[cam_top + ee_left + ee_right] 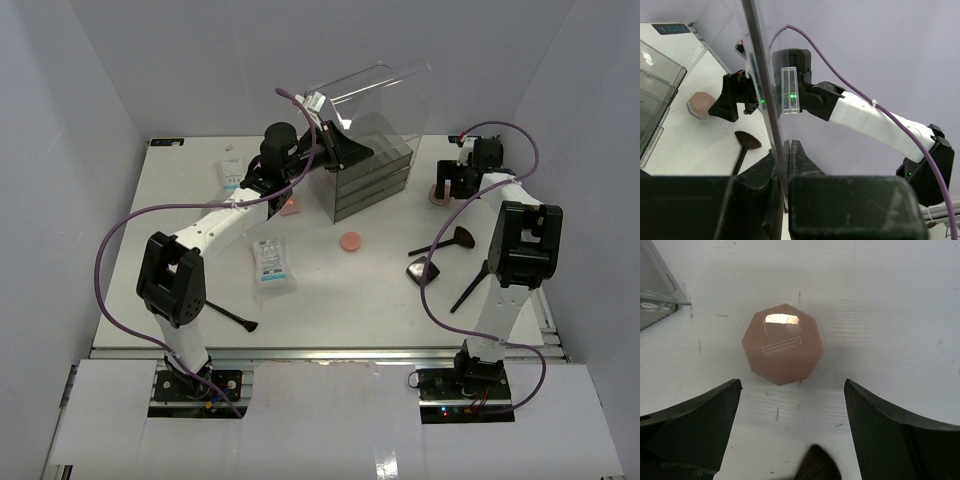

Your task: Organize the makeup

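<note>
Jaws of the left tool point(786, 156) are pinched narrow on the edge of the clear lid point(765, 75), which stands raised and tilted over the box point(368, 178) of dark drawers. The right tool point(792, 386) is spread wide, one finger on either side of an octagonal pink compact point(782, 344) on the tabletop point(880, 300), without touching it; how high it hangs above the surface is hard to judge. Its wrist view also catches the bristles of a fan brush point(817, 467) at the bottom edge. Only the top view shows the round pink compact point(351, 242), black faceted compact point(422, 270) and white sachet point(270, 265) lying mid-tabletop, well apart. The left arm point(215, 225) stretches diagonally to the box; the right arm point(520, 240) folds with elbow high, wrist reaching to the far right
</note>
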{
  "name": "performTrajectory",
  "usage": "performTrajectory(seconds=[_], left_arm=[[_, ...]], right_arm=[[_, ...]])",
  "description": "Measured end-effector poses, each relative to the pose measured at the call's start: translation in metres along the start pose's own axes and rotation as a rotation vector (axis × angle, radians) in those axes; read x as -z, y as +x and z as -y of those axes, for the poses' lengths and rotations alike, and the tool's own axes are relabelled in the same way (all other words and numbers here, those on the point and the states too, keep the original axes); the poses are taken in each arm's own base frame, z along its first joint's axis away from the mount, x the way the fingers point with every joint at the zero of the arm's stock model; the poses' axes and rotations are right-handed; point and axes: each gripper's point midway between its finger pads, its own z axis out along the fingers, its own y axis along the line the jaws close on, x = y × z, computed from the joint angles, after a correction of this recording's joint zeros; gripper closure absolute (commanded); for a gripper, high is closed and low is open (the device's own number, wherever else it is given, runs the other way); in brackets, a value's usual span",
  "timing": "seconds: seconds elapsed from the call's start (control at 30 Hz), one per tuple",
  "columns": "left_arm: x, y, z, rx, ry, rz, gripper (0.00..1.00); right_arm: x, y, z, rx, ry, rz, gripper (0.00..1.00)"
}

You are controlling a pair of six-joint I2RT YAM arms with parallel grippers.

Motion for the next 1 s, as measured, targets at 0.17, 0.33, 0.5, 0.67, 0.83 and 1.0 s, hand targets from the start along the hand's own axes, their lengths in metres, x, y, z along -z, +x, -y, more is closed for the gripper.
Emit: performTrajectory(seconds=[0.17, 0.33, 0.5, 0.67, 0.83, 1.0], left_arm=[[0.002, -0.002, 0.001, 0.013, 0.010, -0.002, 0.91], [0.003, -0.004, 0.001, 0.021, 0.018, -0.005, 0.91], [0.004, -0.004, 0.001, 0.025, 0.022, -0.006, 0.91], [0.005, -0.006, 0.002, 0.027, 0.029, -0.005, 0.91], [0.006, -0.008, 0.002, 0.036, 0.039, -0.003, 0.91], [0.007, -0.010, 0.003, 0.046, 0.047, 0.001, 0.91]], right_arm=[[-0.011, -0.009, 0.003, 0.021, 0.022, -0.004, 0.10], [-0.022, -0.020, 0.002, 0.048, 0.024, 0.009, 0.10], [-0.033, -0.014, -0.002, 0.052, 0.006, -0.021, 0.10], [-0.045, -0.007, -0.002, 0.049, -0.002, -0.047, 0.09], [-0.051, 0.003, -0.002, 0.044, -0.006, -0.077, 0.03], [-0.053, 0.005, -0.003, 0.047, -0.008, -0.082, 0.33]])
